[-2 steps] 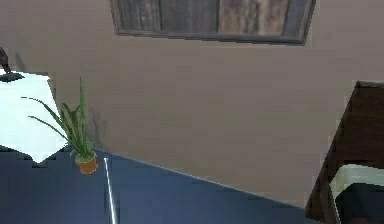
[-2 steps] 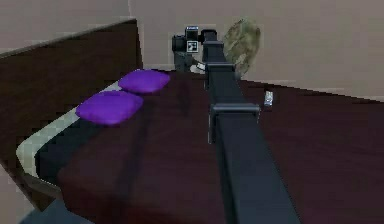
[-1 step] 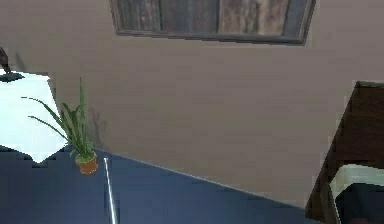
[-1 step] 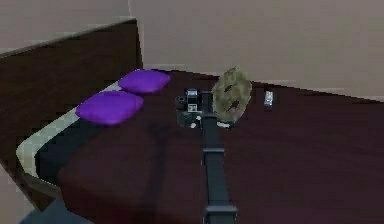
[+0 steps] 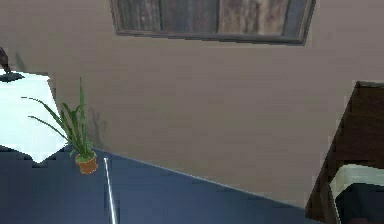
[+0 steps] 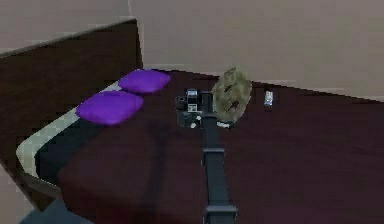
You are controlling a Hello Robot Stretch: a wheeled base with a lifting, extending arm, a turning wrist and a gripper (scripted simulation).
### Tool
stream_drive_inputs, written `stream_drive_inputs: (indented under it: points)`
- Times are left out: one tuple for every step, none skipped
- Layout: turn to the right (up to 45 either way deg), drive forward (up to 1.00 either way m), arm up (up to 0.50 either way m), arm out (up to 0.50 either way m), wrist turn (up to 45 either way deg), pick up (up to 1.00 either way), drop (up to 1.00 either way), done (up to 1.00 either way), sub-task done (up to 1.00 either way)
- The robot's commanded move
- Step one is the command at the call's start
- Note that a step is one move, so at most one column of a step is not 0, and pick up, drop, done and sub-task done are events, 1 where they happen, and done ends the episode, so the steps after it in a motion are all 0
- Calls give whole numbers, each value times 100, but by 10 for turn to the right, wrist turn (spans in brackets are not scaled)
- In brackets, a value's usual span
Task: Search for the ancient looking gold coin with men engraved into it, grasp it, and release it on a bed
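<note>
The gold coin shows as a round, mottled gold-brown disc just above the middle of the arm side view, over the dark maroon cover of the bed. Any engraving on it is too faint to make out, and I cannot tell whether it rests on the cover or hangs clear of it.

Just left of the coin is the pincer, a dark body at the far end of the arm, which rises from the bottom edge. With the coin and the bedding right at it, I cannot tell whether the pincer holds anything.

To the right of the coin, near the bed's far edge, lies a small pale object. To the left lie two purple pillows, one farther up and one nearer, before the dark headboard. A beige wall runs behind.

In the forward view a potted plant with long green leaves stands at lower left on the dark blue floor, beside a white surface. A dark-framed window sits at the top, and a dark wooden board stands at the right edge.
</note>
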Motion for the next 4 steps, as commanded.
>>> stream_drive_inputs:
  points:
    - [0,0,0,0,0,0,100,0,0]
    - [0,0,10,0,0,0,0,0,0]
    - [0,0,0,-8,0,0,0,0,0]
    - [0,0,0,0,0,0,0,100,0]
